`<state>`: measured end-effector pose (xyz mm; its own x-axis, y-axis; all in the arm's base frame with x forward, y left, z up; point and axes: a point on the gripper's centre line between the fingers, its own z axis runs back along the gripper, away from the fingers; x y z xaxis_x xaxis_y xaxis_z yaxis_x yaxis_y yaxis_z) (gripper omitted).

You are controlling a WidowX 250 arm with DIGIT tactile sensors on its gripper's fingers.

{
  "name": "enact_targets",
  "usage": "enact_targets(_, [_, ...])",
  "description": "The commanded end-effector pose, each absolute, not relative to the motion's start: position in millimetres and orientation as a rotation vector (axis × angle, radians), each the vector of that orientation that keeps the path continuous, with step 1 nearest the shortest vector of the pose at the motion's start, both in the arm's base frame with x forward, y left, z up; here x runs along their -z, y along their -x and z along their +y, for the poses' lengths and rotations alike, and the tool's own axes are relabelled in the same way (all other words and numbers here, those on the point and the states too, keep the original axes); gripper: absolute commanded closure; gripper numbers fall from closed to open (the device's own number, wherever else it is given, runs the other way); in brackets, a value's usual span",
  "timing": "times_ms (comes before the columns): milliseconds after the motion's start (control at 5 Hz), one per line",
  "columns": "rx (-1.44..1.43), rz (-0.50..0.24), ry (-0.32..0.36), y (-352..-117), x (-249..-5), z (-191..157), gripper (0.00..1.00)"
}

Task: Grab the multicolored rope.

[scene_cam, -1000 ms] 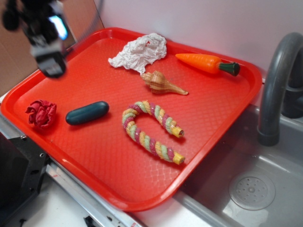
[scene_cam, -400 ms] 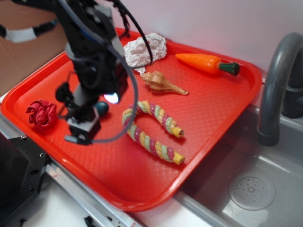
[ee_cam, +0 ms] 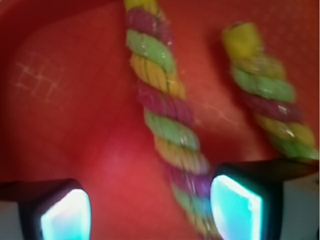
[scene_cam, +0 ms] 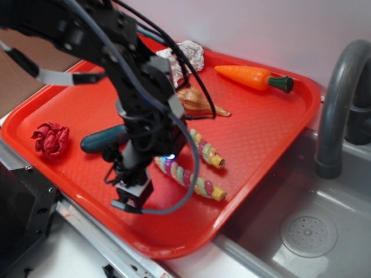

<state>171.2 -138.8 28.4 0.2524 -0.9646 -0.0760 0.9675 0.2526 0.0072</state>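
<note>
The multicolored rope (scene_cam: 200, 185), twisted in pink, yellow and green with yellow end caps, lies bent in a U on the red tray (scene_cam: 261, 127). The arm hides its bend in the exterior view. My gripper (scene_cam: 132, 197) hangs low over the tray at the rope's left side. In the wrist view the gripper (ee_cam: 150, 210) is open. One leg of the rope (ee_cam: 165, 100) runs between the fingers, close to the right fingertip (ee_cam: 235, 207). The other leg lies outside, to the right. Nothing is held.
On the tray lie a tan seashell (scene_cam: 194, 103), an orange carrot (scene_cam: 252, 76), a crumpled white cloth (scene_cam: 188, 53), a dark green cucumber (scene_cam: 98, 139) and a red crumpled piece (scene_cam: 51, 139). A grey faucet (scene_cam: 336, 104) and sink (scene_cam: 307, 231) are at the right.
The arm has swept from the tray's far left corner down and right to the rope. The gripper now sits low astride one leg of the rope.
</note>
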Motion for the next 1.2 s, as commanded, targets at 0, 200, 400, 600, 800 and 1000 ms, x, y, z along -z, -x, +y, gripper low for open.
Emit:
enact_targets(0, [1.326, 0.012, -0.063, -178, -30, -147, 0.0])
enact_targets(200, [1.321, 0.041, -0.046, -180, -24, -144, 0.0])
enact_targets(400, [1.269, 0.057, -0.019, -184, -12, -135, 1.0])
enact_targets(600, [1.274, 0.058, -0.018, -184, -8, -134, 1.0])
enact_targets(800, [1.275, 0.06, -0.034, -183, -7, -132, 1.0])
enact_targets(1000, [1.191, 0.055, -0.078, -185, -12, -128, 1.0])
